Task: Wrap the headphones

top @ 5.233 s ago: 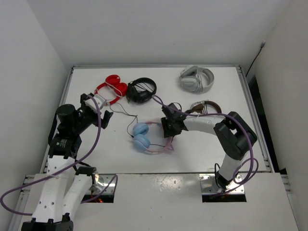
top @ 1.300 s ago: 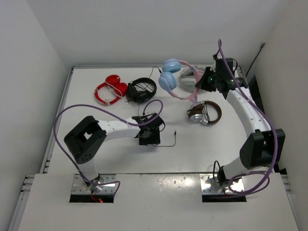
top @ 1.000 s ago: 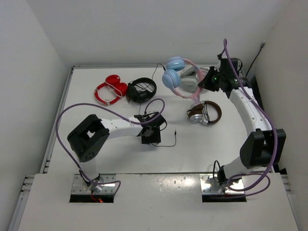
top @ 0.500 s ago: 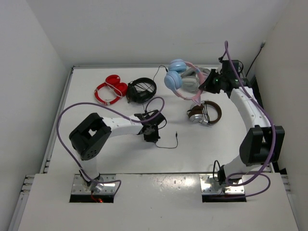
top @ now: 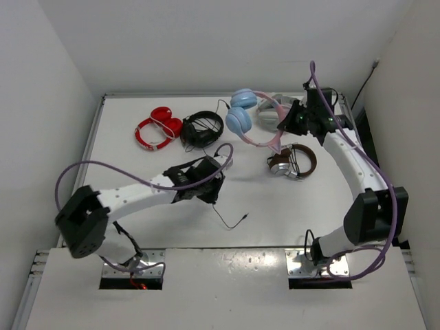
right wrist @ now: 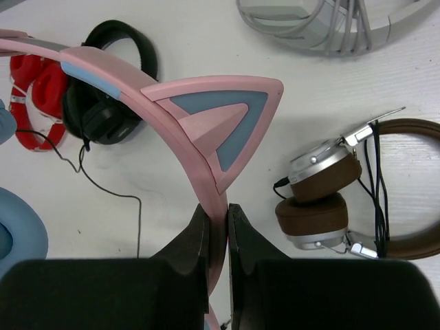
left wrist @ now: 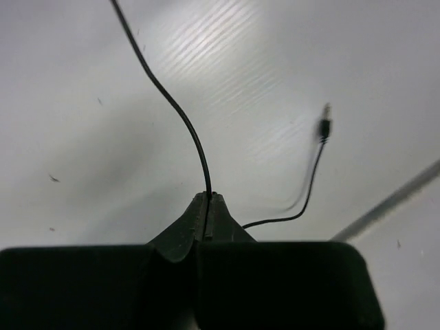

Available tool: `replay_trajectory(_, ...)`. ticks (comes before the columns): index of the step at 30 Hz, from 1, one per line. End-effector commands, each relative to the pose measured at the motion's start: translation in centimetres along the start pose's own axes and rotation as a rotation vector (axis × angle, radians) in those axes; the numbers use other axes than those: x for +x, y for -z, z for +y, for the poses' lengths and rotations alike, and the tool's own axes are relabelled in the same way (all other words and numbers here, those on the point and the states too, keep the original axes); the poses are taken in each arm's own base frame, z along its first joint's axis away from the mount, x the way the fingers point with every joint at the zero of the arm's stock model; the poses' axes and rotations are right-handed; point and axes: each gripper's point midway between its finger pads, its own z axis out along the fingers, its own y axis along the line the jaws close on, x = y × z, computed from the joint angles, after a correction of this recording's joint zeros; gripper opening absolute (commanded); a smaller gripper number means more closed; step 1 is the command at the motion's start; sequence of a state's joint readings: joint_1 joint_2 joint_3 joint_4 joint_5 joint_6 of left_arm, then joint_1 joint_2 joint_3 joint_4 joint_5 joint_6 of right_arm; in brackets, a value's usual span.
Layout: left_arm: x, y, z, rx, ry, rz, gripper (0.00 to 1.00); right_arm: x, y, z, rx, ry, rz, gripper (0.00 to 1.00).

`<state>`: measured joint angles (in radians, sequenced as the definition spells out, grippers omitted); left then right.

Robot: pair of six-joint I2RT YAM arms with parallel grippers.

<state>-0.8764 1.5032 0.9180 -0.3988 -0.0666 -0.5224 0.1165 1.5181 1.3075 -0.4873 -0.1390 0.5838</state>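
Observation:
The headphones [top: 240, 121], with light blue ear cups and a pink headband [right wrist: 130, 82] bearing a cat ear [right wrist: 223, 120], hang in the air over the far right of the table. My right gripper [right wrist: 218, 208] is shut on the headband just below the cat ear, seen in the top view as the right gripper [top: 287, 128]. The thin black cable [left wrist: 180, 117] runs down to my left gripper [left wrist: 207, 198], which is shut on it near mid-table, the left gripper [top: 212, 199] in the top view. The cable's free end with the plug [left wrist: 324, 128] dangles past the fingers, over the table [top: 245, 217].
Red headphones [top: 157, 128] and black headphones [top: 201, 128] lie at the back left. A brown-and-silver pair [top: 292, 161] lies under the right arm, and a grey-white pair [right wrist: 323, 27] sits at the back right. White walls enclose the table.
My left gripper has moved right and down to mid-table and shut on the cable, pulling the plug end along. The right arm lifted the headphones and carried them toward the back right.

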Motion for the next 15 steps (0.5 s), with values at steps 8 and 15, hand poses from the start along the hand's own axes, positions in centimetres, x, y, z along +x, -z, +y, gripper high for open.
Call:
replay_trajectory(8, -4.9, 13.2, -2.0, 0.212, -0.822, -0.434, 0.00, -10.0, 6.6, 4.7, -0.153, -0.118, -0.293, 0.00)
replay_trajectory(15, -4.3, 16.0, -0.7, 0.162, -0.983, -0.489, 0.00, -8.9, 6.8, 5.2, -0.285, -0.377, -0.179, 0.00)
